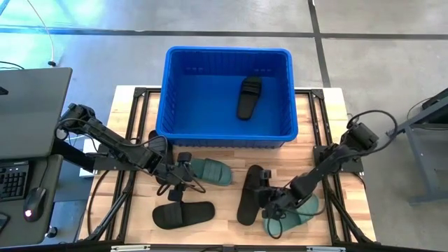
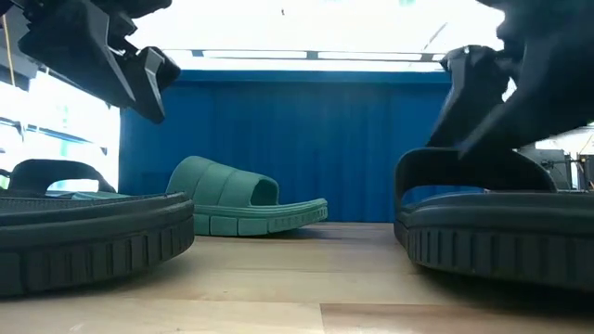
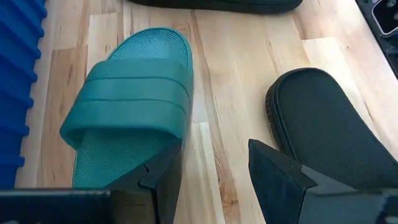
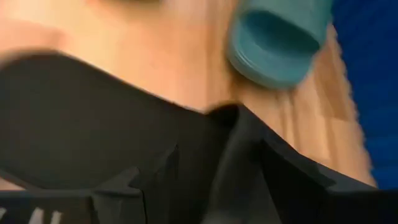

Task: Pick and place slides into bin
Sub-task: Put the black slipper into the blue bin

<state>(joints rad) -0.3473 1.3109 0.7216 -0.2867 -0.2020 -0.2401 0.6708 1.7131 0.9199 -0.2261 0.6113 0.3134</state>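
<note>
Even, bright overhead light in high view; soft short shadows under the slides on the table [image 1: 224,185]. Glare patch on floor at far left corner. Low view: strongly backlit, ceiling strip blown out white above the bin [image 2: 306,148]; near black slide [image 2: 88,237] soft, out of focus. Left wrist view sharp, evenly lit. Right wrist view heavy motion blur, the green slide [image 4: 280,40] beyond right gripper [image 4: 217,168] smeared.

Bin [image 1: 171,91] bright blue; slides black [image 1: 248,97], sage green [image 1: 210,170].
</note>
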